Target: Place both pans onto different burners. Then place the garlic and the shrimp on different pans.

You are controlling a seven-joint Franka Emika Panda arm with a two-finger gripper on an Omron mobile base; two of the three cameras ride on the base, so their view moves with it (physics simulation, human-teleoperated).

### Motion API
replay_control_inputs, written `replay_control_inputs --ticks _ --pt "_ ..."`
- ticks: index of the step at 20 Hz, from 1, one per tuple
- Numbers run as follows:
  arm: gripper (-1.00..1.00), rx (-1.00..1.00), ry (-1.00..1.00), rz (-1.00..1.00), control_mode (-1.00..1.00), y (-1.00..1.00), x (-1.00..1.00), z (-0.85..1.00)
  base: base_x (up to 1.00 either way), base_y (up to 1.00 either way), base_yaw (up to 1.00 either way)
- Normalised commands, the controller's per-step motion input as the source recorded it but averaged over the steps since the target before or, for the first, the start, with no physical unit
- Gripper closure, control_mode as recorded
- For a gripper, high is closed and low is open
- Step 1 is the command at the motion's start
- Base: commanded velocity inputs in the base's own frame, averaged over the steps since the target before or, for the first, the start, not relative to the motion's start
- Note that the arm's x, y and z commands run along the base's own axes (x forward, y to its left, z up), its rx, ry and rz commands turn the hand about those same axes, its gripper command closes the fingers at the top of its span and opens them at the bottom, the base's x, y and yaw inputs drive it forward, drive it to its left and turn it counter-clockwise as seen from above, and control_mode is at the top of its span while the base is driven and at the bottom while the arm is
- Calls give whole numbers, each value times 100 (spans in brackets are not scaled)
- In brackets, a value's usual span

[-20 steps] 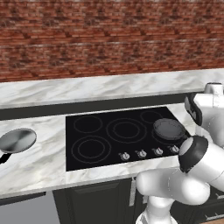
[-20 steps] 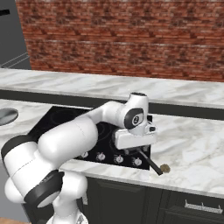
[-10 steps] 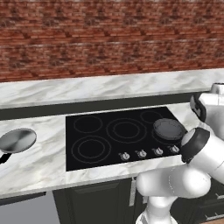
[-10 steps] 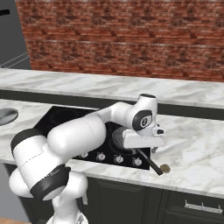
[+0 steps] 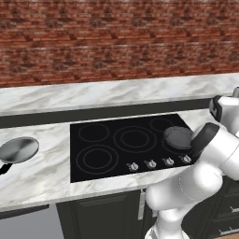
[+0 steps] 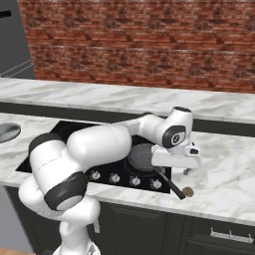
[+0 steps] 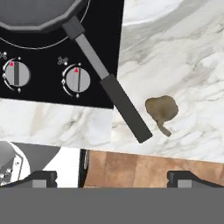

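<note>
Far left on the counter [image 5: 46,177], the silver pan [image 5: 18,149] sits off the cooktop [image 5: 126,147], well apart from any burner; that one is not placed yet. Moving right, the burners [image 5: 134,139] at the left and centre lie bare. On the right-hand burner we see the grey pan [image 5: 178,137] resting flat, its black handle [image 7: 107,81] running out past the knobs [image 7: 78,79] and over the cooktop's front edge onto the marble.

Compared with a second ago, the arm has swung rightward off that pan: the gripper [image 6: 188,169], then over the cooktop's edge, now hangs over the counter just past the pan, jaws spread wide and holding nothing. We read that as the first pan delivered and let go.

Just right of the handle's tip lies the garlic [image 7: 162,108], a small tan lump on the marble near the counter's front edge, close beneath the hand. We cannot make out the shrimp here. One pan remains to move, so the garlic looks like an early pick, or simply a pass-over.
</note>
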Motion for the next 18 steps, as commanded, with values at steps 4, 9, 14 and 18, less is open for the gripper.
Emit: replay_control_inputs --ticks 4,9,14,18 --pt "-100 0 -9 -13 -100 -27 9 -10 0 0 0" --pt "-100 0 -10 -11 -100 -22 3 -17 0 0 0" --pt "-100 -2 -1 -13 -100 -3 9 -11 0 0 0" --pt "-100 -2 0 -14 -100 -1 11 -11 0 0 0"
